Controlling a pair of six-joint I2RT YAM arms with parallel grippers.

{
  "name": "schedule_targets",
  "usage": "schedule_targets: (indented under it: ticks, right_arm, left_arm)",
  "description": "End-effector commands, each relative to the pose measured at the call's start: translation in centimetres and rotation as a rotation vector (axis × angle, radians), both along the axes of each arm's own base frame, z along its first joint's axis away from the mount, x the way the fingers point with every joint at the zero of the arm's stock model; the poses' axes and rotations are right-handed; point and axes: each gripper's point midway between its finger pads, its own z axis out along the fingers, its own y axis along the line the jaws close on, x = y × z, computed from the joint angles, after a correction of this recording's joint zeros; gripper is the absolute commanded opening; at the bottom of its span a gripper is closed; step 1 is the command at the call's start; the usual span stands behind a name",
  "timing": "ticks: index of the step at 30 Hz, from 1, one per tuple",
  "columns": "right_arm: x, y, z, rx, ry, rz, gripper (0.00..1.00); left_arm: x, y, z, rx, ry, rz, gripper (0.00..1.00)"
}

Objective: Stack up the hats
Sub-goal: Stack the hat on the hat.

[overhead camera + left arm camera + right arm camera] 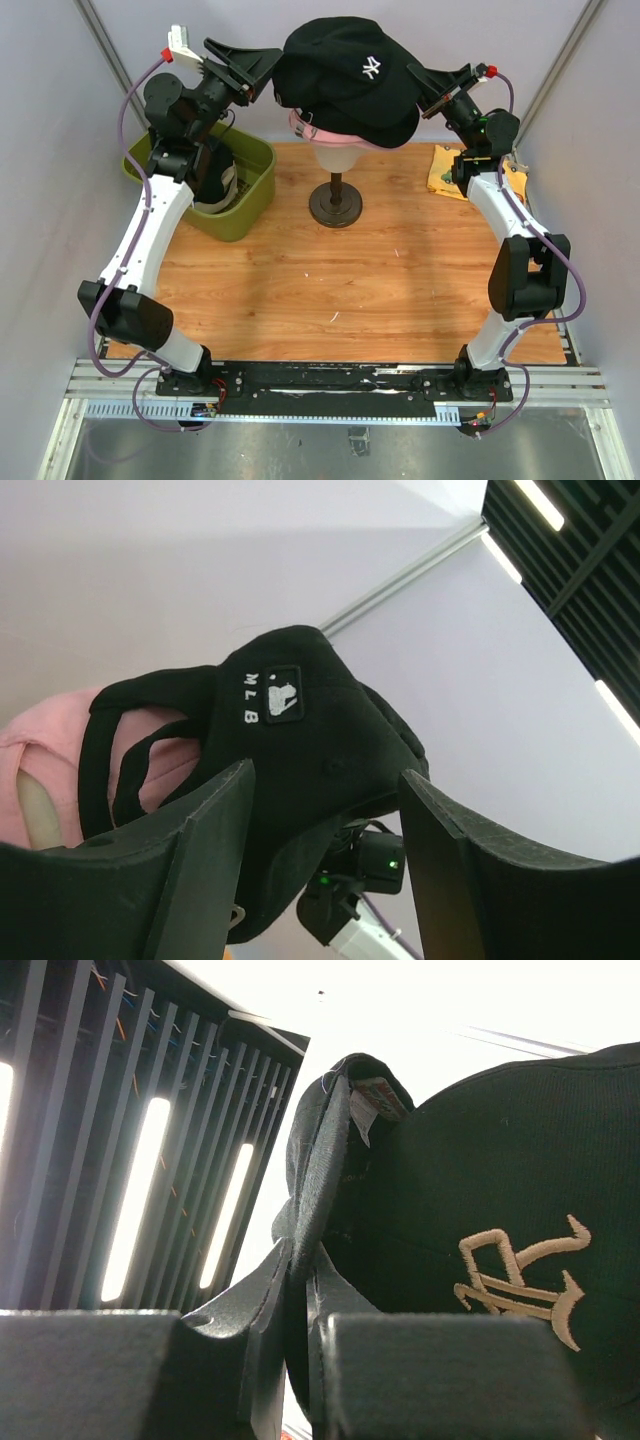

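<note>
Right fingers (240, 1310) clamp black cap (340, 75) rim; left fingers (200, 840) open beside it. Pink cap (335, 137) and mannequin head (335, 158) mostly covered. Olive bin (245, 215) at left.

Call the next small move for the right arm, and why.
Probably open the right gripper: it is shut on the edge of the black cap, the cap already sits over the pink cap on the mannequin head, and the left gripper stands open.

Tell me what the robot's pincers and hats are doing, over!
Left pincer open at black cap's back. Right pincer shut on its edge. Black cap sits atop pink cap on mannequin head.
</note>
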Motion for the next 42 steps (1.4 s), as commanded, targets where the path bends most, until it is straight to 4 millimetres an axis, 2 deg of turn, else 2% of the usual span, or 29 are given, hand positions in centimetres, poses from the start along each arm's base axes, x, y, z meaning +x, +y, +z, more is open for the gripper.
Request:
schedule_targets:
  ticks: [1,4,9,11,15,17,19,23,31,37,42]
  right_arm:
    - [-2.3,-1.3,3.0,0.148,0.067,0.147,0.10]
    - [-2.1,-1.3,2.8,0.147,0.074,0.147,0.09]
    - [-1.9,-1.3,2.4,0.148,0.085,0.147,0.09]
    - [-1.8,-1.3,2.4,0.149,0.087,0.147,0.09]
    - [-1.7,-1.3,2.4,0.149,0.088,0.146,0.09]
    - [-1.8,-1.3,2.5,0.150,0.086,0.148,0.09]
    - [-1.8,-1.3,2.6,0.150,0.085,0.148,0.09]
    - [-1.7,-1.5,2.6,0.152,0.085,0.141,0.12]
    - [-1.3,-2.5,3.0,0.124,0.078,0.090,0.33]
    - [-1.7,-2.8,2.3,0.081,0.080,0.052,0.37]
    - [-2.0,-2.6,1.1,0.040,0.089,0.033,0.38]
  left_arm:
    - [-1.0,-0.6,1.3,0.058,-0.087,-0.036,0.61]
    - [-1.1,-0.9,1.3,0.068,-0.106,-0.049,0.56]
    - [-1.4,-1.4,1.2,0.092,-0.127,-0.073,0.56]
    - [-1.4,-1.7,1.1,0.098,-0.135,-0.083,0.46]
    - [-1.3,-2.4,1.2,0.120,-0.142,-0.097,0.15]
    - [-1.3,-2.5,1.3,0.119,-0.144,-0.098,0.05]
    - [-1.4,-2.5,1.6,0.115,-0.151,-0.098,0.01]
    - [-1.6,-2.4,2.4,0.093,-0.159,-0.100,0.00]
    - [-2.2,-3.0,3.6,0.023,-0.117,-0.127,0.01]
    - [-2.3,-4.2,3.4,-0.005,-0.061,-0.119,0.01]
    - [-2.0,-4.1,2.8,-0.062,0.011,-0.060,0.00]
